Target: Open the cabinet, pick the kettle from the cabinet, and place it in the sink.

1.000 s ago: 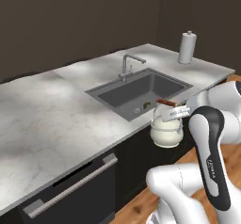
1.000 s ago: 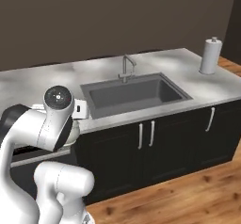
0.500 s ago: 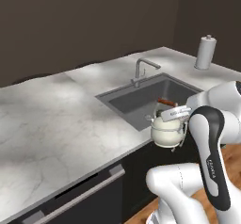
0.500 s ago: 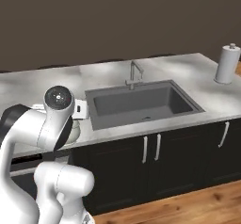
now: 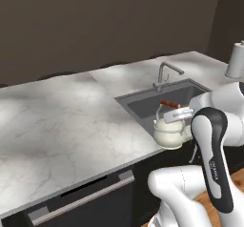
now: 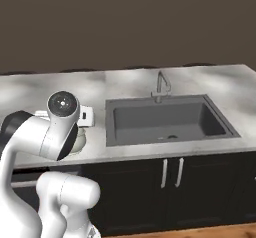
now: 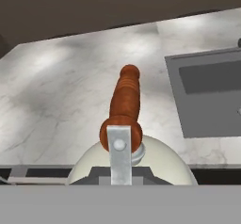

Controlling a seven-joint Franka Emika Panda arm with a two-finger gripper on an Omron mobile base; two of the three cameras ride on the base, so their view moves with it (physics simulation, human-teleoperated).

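My pincer is clenched on the squat cream-white kettle by the metal strap of its reddish wooden handle, at right-centre of frame over the marble surface edge, short of the dark grey sink. Risk: kettle swings, clips the rim.

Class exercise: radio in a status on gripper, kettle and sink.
Gripper shut on kettle handle. Kettle held at counter edge, left of sink, not yet in basin. Nothing in the way.

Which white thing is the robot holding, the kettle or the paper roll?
The kettle. The gripper is shut on the metal strap of its red-brown handle by the sink. The paper roll stands alone far off on the counter.
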